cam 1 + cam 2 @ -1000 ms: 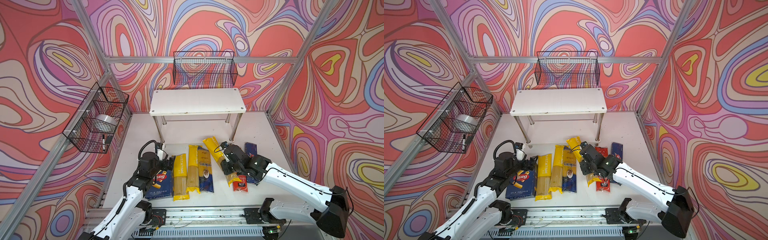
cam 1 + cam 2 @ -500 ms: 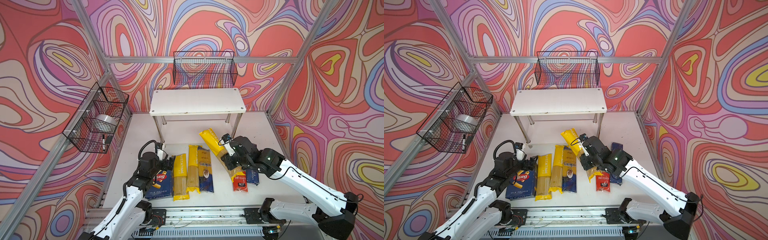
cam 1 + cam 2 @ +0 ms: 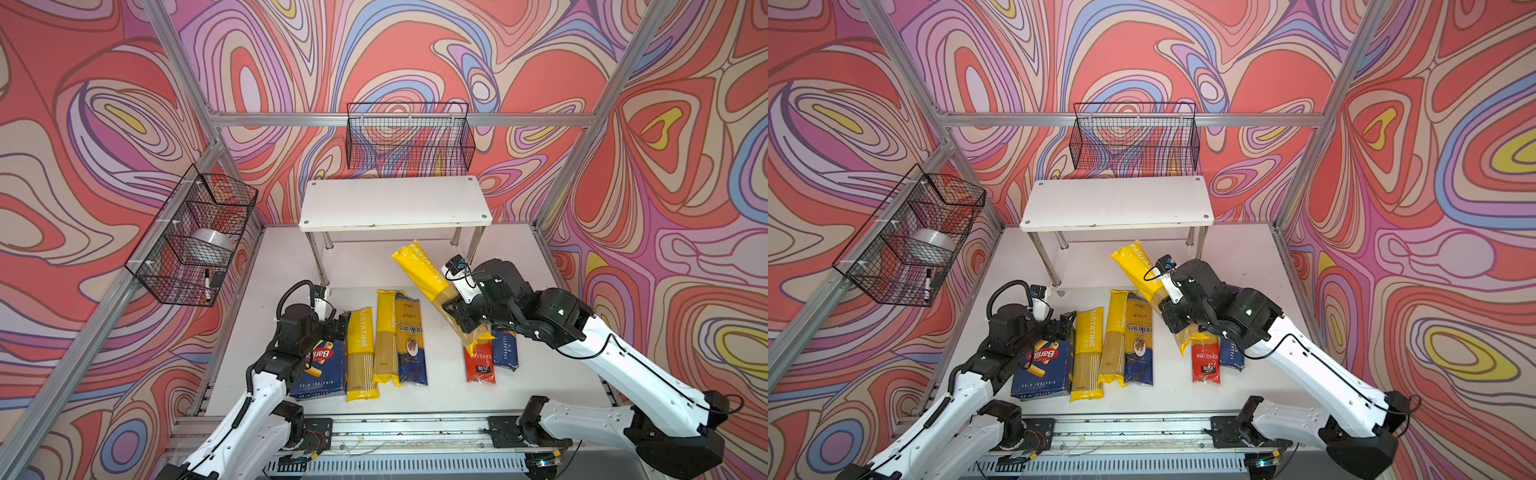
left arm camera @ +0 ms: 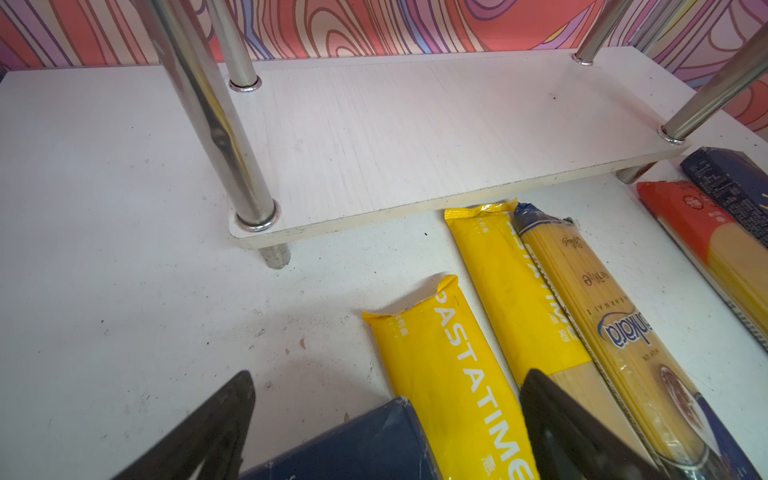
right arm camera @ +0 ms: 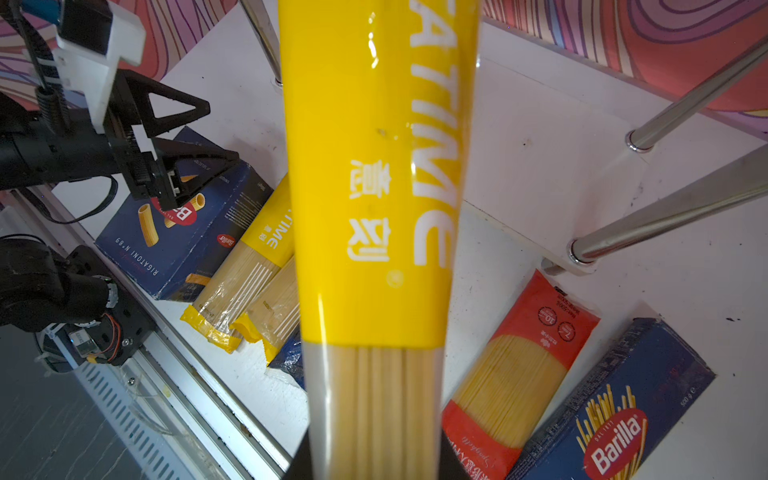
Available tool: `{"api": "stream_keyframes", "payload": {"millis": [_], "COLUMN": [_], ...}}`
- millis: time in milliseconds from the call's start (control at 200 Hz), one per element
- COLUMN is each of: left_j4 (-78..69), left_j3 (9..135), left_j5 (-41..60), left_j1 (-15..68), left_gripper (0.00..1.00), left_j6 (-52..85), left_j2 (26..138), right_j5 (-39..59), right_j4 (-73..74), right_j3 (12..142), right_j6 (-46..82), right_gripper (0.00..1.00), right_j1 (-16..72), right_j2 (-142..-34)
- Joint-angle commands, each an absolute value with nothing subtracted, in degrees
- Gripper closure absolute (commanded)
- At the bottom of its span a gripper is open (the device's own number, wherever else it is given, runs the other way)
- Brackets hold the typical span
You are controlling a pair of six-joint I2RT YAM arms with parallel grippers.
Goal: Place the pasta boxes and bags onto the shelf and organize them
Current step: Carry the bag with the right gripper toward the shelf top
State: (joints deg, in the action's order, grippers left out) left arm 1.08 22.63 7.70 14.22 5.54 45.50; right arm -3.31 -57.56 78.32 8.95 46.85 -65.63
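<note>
Raised higher, yellow bag (image 3: pixel 422 272) tilts toward the shelf (image 3: pixel 395 203), its front edge sealed.

We take this for a robotics lab cell: aluminium framing (image 3: pixel 291 119) boxes in a white desk (image 3: pixel 511 249), swirl-printed panels (image 3: pixel 83 124) stand as walls, and a left arm (image 3: pixel 257 399) and right arm (image 3: pixel 631 365) are mounted on a rail (image 3: pixel 395 428) along its front

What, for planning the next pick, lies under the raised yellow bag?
Under the yellow bag's lower end lies the red bag, Spaghetti box alongside; their far ends are hidden by the right arm.
</note>
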Motion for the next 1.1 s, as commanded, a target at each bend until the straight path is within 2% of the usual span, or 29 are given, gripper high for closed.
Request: {"api": "stream_keyframes", "payload": {"millis": [0,591,901,1092], "left_j4": [2.39,2.38,2.44,2.49], "left_j3": [22.93,22.92,22.94,22.93], "left_j5": [8.29,8.17,8.34,8.27], "left_j1": [14.24,14.22,14.24,14.24], "left_gripper": [0.00,0.00,0.00,0.00], "left_j6": [4.45,4.48,4.40,4.40], "left_j2": [45.00,45.00,45.00,45.00], "right_j5": [-3.16,-4.08,-11.26,-15.59], "right_j4": [-51.65,-55.35,-56.49,-60.83], "right_j3": [83.61,97.50,104.29,114.42], "right_j6": [7.31,7.70,6.06,4.88], "right_gripper": [1.00,1.00,1.00,1.00], "right_j1": [46.93,46.90,46.77,46.06], "right_j2": [-65.45,-72.49,-76.22,-80.67]}}
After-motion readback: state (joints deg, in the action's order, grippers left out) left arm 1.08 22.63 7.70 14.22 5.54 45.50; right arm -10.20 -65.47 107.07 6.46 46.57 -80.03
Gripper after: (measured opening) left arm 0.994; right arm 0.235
